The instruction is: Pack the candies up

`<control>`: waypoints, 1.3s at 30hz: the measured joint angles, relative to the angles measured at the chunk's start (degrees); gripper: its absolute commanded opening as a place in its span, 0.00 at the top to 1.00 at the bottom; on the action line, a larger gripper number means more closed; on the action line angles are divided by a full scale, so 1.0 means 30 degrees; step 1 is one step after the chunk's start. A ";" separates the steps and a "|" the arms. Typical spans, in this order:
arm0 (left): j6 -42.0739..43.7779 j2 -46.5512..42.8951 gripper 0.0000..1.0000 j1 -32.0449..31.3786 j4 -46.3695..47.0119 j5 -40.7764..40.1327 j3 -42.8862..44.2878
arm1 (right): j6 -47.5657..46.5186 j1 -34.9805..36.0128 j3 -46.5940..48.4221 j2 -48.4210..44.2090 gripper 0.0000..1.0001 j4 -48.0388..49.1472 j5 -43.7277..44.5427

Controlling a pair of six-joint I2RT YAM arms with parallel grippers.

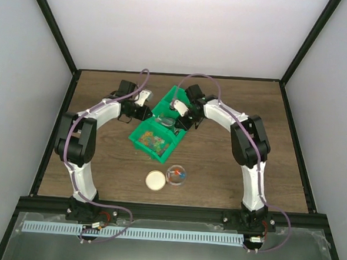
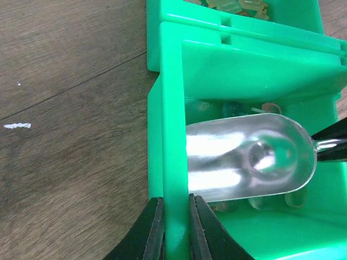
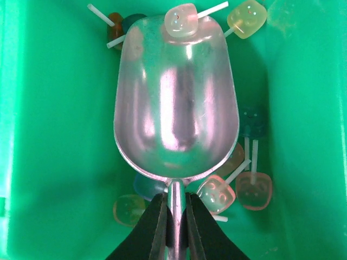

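Near the worktop's (image 1: 230,169) front edge, the clear round jar (image 1: 175,175) sits open beside its tan round lid (image 1: 155,179), ready for filling. Mid-worktop, left hand (image 2: 174,203) is clamped on a wall of the green plastic bin (image 2: 173,108), probably to steady it. Right hand (image 3: 174,199) grips the shiny metal scoop (image 3: 176,103) by its handle, bowl down among the candies (image 3: 252,190).

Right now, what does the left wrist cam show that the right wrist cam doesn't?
Left wrist only: the wooden table, the left fingers clamped on the side wall of the green bin, and a second bin adjoining it. Right wrist only: faces and sticks on the candies, one pink candy at the scoop's tip. Both: the right fingers shut on the handle of the metal scoop, the scoop lying inside the bin with candies around it.
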 measured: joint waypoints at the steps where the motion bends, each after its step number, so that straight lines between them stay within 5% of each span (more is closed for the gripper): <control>1: 0.0036 0.0044 0.96 0.0007 -0.0036 0.0131 0.0058 | 0.0000 -0.0240 -0.0925 -0.0284 0.99 0.0969 -0.0488; 23: 0.0874 0.0947 0.96 0.0153 -0.1413 0.0597 0.1537 | 0.3439 -0.1843 -0.8306 -0.2412 0.99 1.1708 -0.4328; 39: 0.1268 0.1341 0.96 0.0270 -0.2098 0.0903 0.2215 | 0.3774 -0.2084 -0.9537 -0.2892 0.99 1.3406 -0.4597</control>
